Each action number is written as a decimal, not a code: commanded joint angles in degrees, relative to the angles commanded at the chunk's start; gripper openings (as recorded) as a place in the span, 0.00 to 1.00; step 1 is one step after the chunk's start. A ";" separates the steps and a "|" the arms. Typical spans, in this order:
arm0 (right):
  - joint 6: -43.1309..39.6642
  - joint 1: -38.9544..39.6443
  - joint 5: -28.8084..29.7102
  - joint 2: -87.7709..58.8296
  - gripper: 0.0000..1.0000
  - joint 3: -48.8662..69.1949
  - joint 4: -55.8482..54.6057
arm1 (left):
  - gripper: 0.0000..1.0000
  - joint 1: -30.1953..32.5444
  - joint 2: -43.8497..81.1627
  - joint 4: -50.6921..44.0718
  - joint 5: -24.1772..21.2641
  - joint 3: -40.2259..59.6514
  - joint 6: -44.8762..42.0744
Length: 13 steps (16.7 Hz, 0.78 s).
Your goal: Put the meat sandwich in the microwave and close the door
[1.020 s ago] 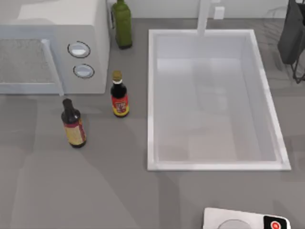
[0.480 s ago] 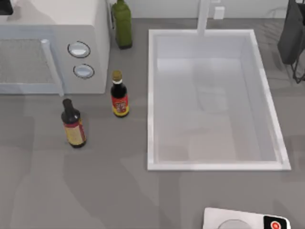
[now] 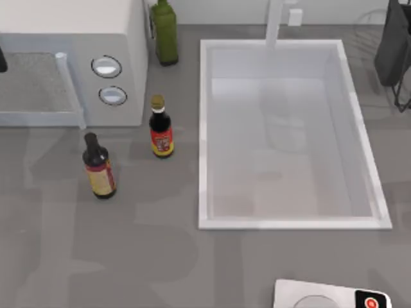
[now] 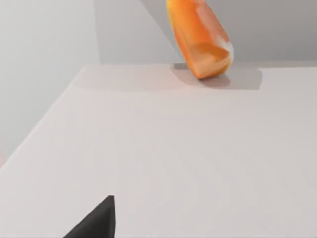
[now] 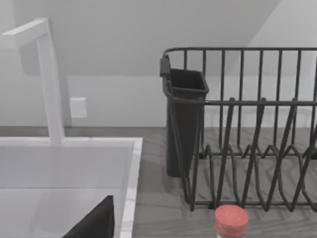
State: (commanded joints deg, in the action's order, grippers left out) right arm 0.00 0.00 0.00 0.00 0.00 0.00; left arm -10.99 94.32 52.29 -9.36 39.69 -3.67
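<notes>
The meat sandwich (image 4: 200, 37), orange-brown with a pale bread edge, lies tilted on a flat white surface in front of a grey wall in the left wrist view. It is well clear of the dark part of my left gripper (image 4: 96, 220) at the near edge. The microwave (image 3: 115, 38) stands at the table's back left, its door (image 3: 32, 86) with the grey mesh window and white bar handle (image 3: 70, 90) lying flat against the front. A dark sliver of my left arm (image 3: 1, 59) shows at the left edge beside the window. A dark part of my right gripper (image 5: 96, 220) hangs near the sink's corner.
Two dark sauce bottles (image 3: 98, 167) (image 3: 160, 128) stand in front of the microwave, and a green bottle (image 3: 164, 29) stands behind them. A big white sink (image 3: 205, 135) fills the middle. A black dish rack (image 5: 247, 129) is at the back right, with a red-capped item (image 5: 231, 220) before it. A white scale (image 3: 331, 296) sits at the front right.
The dark bit of my left arm came in at the top-left corner over the microwave, then dropped to the left edge beside the door window. Shadows on the table have shifted.
</notes>
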 joint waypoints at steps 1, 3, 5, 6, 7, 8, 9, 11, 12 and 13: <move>0.00 0.00 0.00 0.00 1.00 0.00 0.00 | 1.00 -0.25 -1.09 0.82 -0.22 -1.12 0.04; 0.00 0.00 0.00 0.00 1.00 0.00 0.00 | 1.00 -0.39 -1.63 1.33 -0.36 -1.66 0.10; 0.00 0.00 0.00 0.00 1.00 0.00 0.00 | 1.00 -0.39 -1.63 1.33 -0.36 -1.66 0.10; 0.00 0.00 0.00 0.00 1.00 0.00 0.00 | 1.00 -0.08 -1.36 1.19 -0.29 -1.48 0.10; 0.00 0.00 0.00 0.00 1.00 0.00 0.00 | 1.00 -0.08 -1.48 1.08 -0.29 -1.38 0.11; 0.00 0.00 0.00 0.00 1.00 0.00 0.00 | 1.00 -0.06 -1.98 0.47 -0.27 -0.91 0.14; 0.00 0.00 0.00 0.00 1.00 0.00 0.00 | 1.00 -0.04 -2.68 -0.79 -0.25 -0.22 0.17; 0.00 0.00 0.00 0.00 1.00 0.00 0.00 | 1.00 -0.01 -3.98 -4.26 -0.22 1.42 0.22; 0.00 0.00 0.00 0.00 1.00 0.00 0.00 | 1.00 0.00 -4.59 -5.82 -0.22 2.22 0.22; 0.00 0.00 0.00 0.00 1.00 0.00 0.00 | 1.00 0.03 -5.19 -7.24 -0.21 2.96 0.20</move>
State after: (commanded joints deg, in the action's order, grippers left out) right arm 0.00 0.00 0.00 0.00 0.00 0.00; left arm -10.96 89.13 45.05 -9.57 42.66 -3.47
